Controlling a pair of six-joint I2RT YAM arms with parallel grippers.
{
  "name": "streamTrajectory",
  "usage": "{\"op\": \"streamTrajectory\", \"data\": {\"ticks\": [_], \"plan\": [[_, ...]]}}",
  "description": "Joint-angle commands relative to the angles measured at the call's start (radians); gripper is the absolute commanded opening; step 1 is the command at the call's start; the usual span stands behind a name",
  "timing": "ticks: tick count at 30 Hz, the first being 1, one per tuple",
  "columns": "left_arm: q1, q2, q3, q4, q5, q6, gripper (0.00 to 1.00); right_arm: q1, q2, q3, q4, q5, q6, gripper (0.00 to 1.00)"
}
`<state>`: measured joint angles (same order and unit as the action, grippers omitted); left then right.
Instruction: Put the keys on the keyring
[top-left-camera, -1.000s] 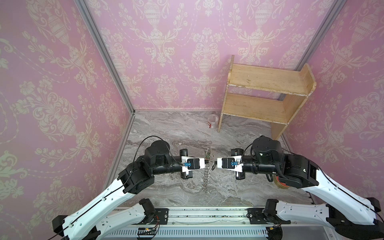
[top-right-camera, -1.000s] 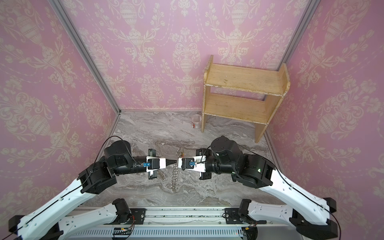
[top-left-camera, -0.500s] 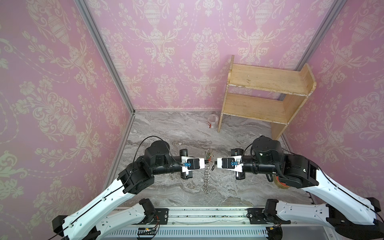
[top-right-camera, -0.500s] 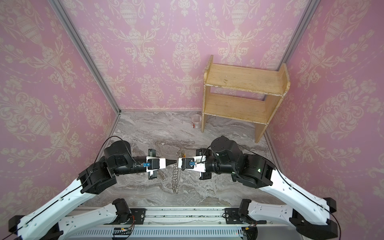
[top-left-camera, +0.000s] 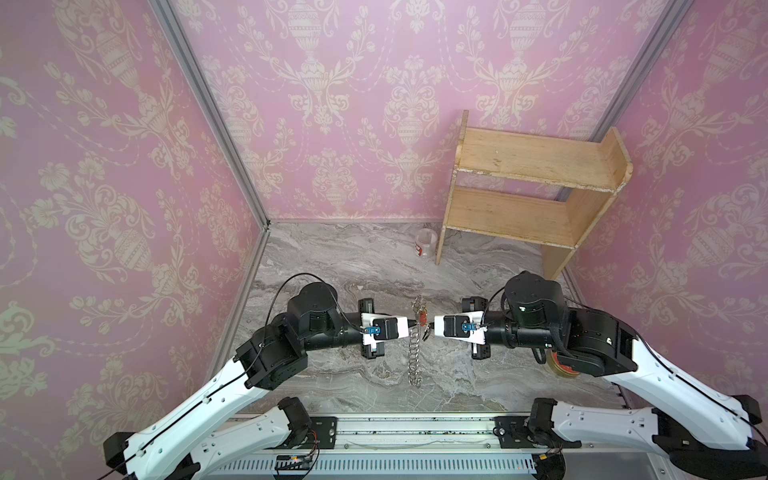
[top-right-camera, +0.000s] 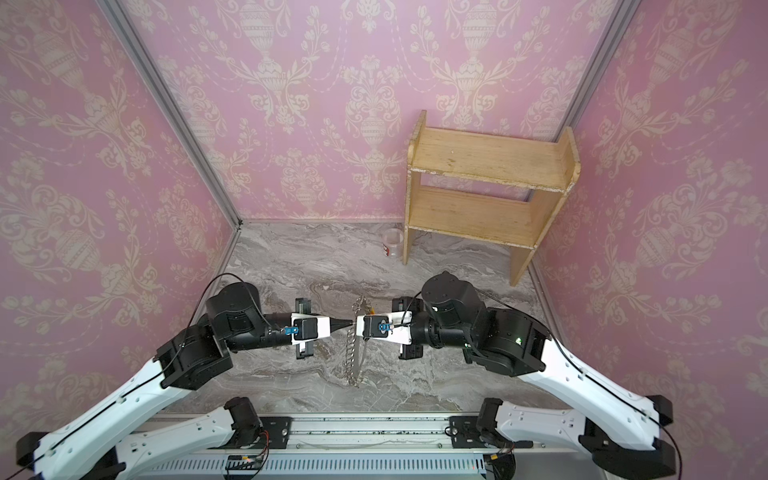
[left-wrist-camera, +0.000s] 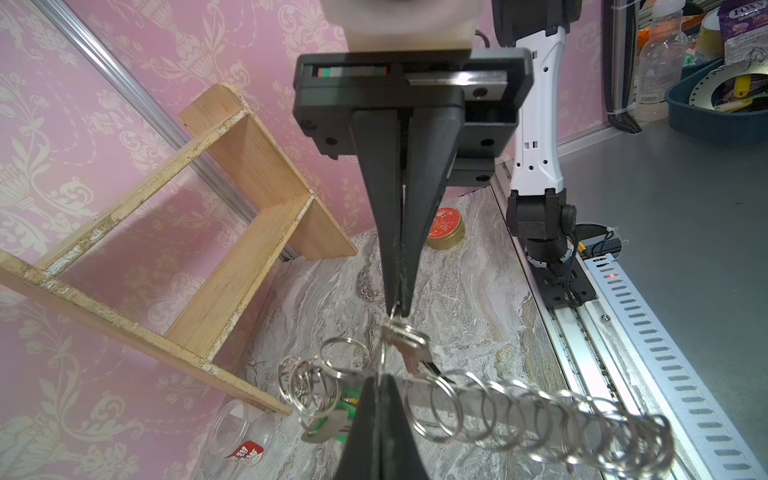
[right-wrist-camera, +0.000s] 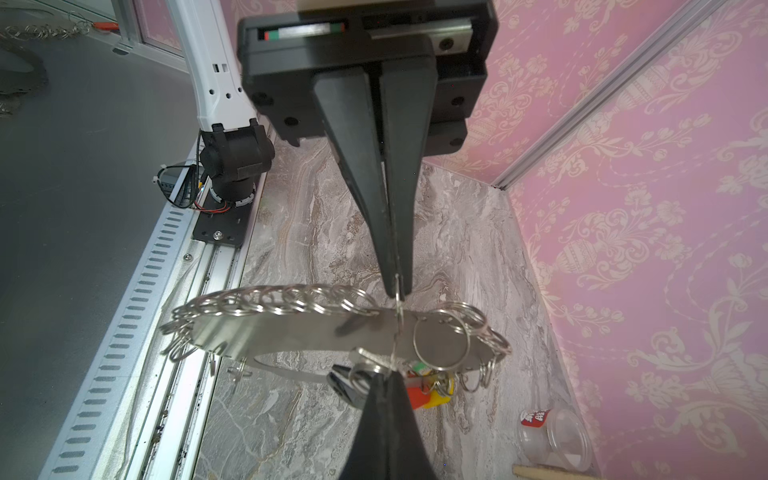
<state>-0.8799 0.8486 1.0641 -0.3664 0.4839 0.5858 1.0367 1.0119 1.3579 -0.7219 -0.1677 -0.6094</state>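
Observation:
Both grippers meet tip to tip above the table's middle, each shut on opposite sides of the keyring (left-wrist-camera: 386, 345), a thin silver ring seen edge-on. My left gripper (left-wrist-camera: 379, 380) (top-left-camera: 412, 323) comes from the left, my right gripper (right-wrist-camera: 385, 376) (top-left-camera: 431, 326) from the right. The keyring's linked chain (top-left-camera: 413, 357) (top-right-camera: 353, 357) and flat grey strap (right-wrist-camera: 291, 332) hang down toward the front. The keys dangle from it: a bare metal key (left-wrist-camera: 411, 353), a green-tagged one (left-wrist-camera: 332, 419), a black fob (right-wrist-camera: 343, 384), and red (right-wrist-camera: 415, 397) and yellow (right-wrist-camera: 438, 401) tags.
A wooden two-level shelf (top-left-camera: 528, 195) stands at the back right. A clear plastic jar (top-left-camera: 424, 245) lies beside its left leg. A round red-lidded tin (left-wrist-camera: 444, 228) sits near the right wall, partly under the right arm. The arms' metal rail (top-left-camera: 415, 428) runs along the front edge.

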Motion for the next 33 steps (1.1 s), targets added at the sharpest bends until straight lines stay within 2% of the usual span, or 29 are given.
{"op": "streamTrajectory", "data": {"ticks": [1, 33], "plan": [[0.001, -0.021, -0.01, 0.051, -0.024, 0.008, 0.0, 0.006, -0.013, 0.021, 0.003, -0.006, 0.007, 0.0], [-0.002, -0.004, 0.002, 0.023, 0.025, 0.008, 0.0, -0.001, 0.008, 0.04, 0.019, 0.015, 0.002, 0.0]]}}
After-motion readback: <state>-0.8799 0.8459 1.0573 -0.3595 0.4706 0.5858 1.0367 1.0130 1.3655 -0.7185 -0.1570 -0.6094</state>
